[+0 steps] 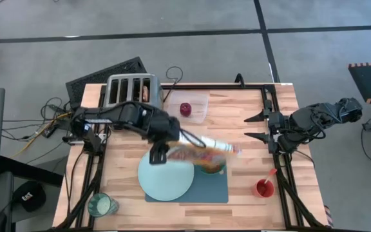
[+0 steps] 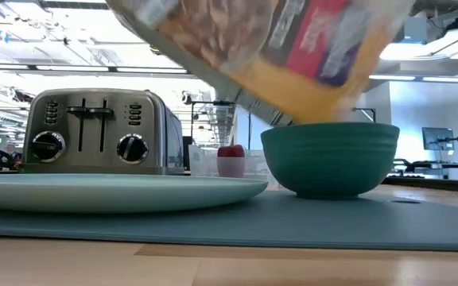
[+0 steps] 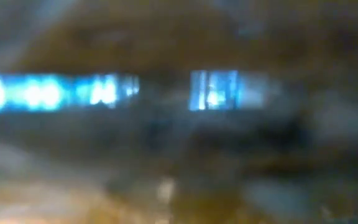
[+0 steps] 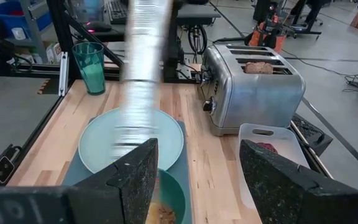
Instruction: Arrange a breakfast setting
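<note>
My left gripper (image 1: 167, 147) is shut on a printed cereal box (image 1: 201, 149), which slants down with its mouth over the green bowl (image 1: 212, 165). The low view shows the box (image 2: 293, 48) tipped into the bowl (image 2: 328, 159). The bowl and the pale mint plate (image 1: 166, 178) rest on the slate-blue mat (image 1: 205, 190). A toast slice (image 4: 258, 67) sticks out of a toaster slot. A dark red fruit (image 1: 185, 108) lies in a clear tray. A red-handled spoon (image 1: 272, 173) leans in the red cup (image 1: 263, 189). My right gripper (image 1: 255, 127) is open and empty at the table's right side. My left gripper holds the cereal box by its raised end (image 1: 176, 148), coming from the table's left. The box is lifted clear and tilted, its lower open end (image 2: 324, 111) at the bowl's rim. The gripper body hides the fingers, and the box fills the left wrist view.
The chrome toaster (image 1: 131, 90) stands at the far left edge, the clear tray (image 1: 195, 106) beside it. A green glass (image 1: 102, 205) stands at the near left corner. Bare wood lies between the mat and my right gripper.
</note>
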`<action>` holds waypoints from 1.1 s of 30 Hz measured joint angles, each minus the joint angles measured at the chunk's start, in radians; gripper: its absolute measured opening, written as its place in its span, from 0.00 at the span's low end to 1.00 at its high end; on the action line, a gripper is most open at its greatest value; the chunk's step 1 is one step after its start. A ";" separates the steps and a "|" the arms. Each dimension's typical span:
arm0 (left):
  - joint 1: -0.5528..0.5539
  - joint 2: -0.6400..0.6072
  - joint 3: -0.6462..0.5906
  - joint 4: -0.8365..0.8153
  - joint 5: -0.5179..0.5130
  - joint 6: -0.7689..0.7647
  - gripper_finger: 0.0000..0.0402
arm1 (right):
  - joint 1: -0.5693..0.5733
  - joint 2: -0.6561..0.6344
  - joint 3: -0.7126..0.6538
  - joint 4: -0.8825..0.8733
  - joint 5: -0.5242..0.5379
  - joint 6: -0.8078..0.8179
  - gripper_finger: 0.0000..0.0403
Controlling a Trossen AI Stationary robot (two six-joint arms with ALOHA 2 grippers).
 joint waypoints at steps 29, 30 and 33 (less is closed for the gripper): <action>0.016 -0.012 0.000 -0.002 0.040 0.009 0.36 | 0.000 0.000 0.000 0.000 0.000 0.001 0.63; 0.015 -0.012 0.000 -0.002 0.025 0.001 0.36 | 0.000 0.000 0.000 0.000 0.000 0.000 0.63; 0.017 -0.012 0.000 -0.002 0.022 -0.013 0.36 | 0.000 0.000 0.000 0.000 0.000 0.000 0.63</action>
